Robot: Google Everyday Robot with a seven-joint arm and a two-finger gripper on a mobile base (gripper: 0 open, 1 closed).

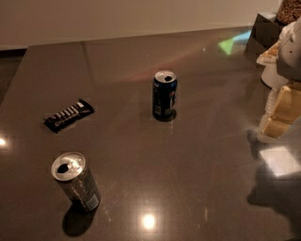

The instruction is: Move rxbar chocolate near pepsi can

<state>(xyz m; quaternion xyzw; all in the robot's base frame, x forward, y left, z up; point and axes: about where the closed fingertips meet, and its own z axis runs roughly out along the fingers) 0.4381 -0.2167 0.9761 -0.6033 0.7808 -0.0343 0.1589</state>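
The rxbar chocolate (69, 114) is a flat black bar with white lettering, lying at the left of the dark table (207, 155). The pepsi can (164, 95) is dark blue with a silver top and stands upright near the table's middle, well to the right of the bar. My gripper (280, 113) shows at the right edge as pale, cream-coloured parts, far from both the bar and the can. Nothing is seen in it.
A silver-grey can (76, 181) with a blue-white label stands at the front left. A dark box (265, 29) and a container with brown contents (288, 12) sit at the back right corner. The table's far edge meets a pale wall.
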